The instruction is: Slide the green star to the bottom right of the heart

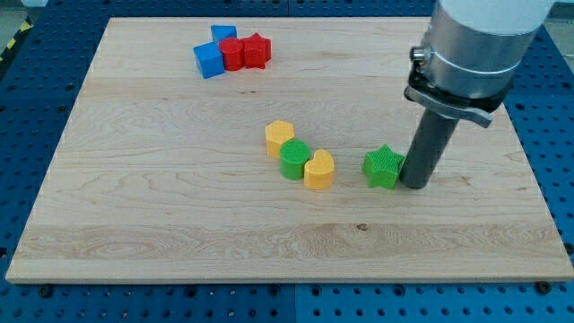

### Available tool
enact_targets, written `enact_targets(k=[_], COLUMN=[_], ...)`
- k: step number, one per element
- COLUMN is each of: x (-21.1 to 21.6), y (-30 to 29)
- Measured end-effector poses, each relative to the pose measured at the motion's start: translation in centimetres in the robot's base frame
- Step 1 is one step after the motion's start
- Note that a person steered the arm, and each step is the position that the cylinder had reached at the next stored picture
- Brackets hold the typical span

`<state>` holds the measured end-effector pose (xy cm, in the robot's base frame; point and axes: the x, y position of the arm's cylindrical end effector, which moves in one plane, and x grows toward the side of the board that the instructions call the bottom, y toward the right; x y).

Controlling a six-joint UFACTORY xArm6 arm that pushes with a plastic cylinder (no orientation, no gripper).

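**Rod tip pressed against the green star's right side**

The arm came down from the view's top right, its grey cylindrical body ending in a dark rod that stood nearly upright on the worktop (134, 233). My tip (415, 185) rested right of the worktop's middle, touching or just beside the right side of the green star (383, 167). There was no gripper on this arm, so nothing was open, closed or held; the rod only stood against the star.

The star lay right of the worktop's centre, nearer the right edge than the left. To its left, apart by a small gap, sat the yellow heart (318, 170). The heart touched a green round block (294, 160) on its left, and that block in turn touched a yellow block (280, 138) lying toward the top edge and to the left. These three formed a short slanting row near the worktop's centre, directly on the star's left.

Well apart, near the top edge and toward the top left corner, a cluster stood close together: two blue blocks (209, 59) (224, 34) and two red blocks (233, 53) (256, 50), the rightmost red one looking star-shaped.
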<state>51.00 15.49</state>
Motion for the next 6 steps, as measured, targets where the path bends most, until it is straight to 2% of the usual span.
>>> enact_targets(k=[1, 2, 4, 6], x=[-2.8, -3.6, -1.7, -1.7], y=[1.5, -0.3, -2.3, -6.0])
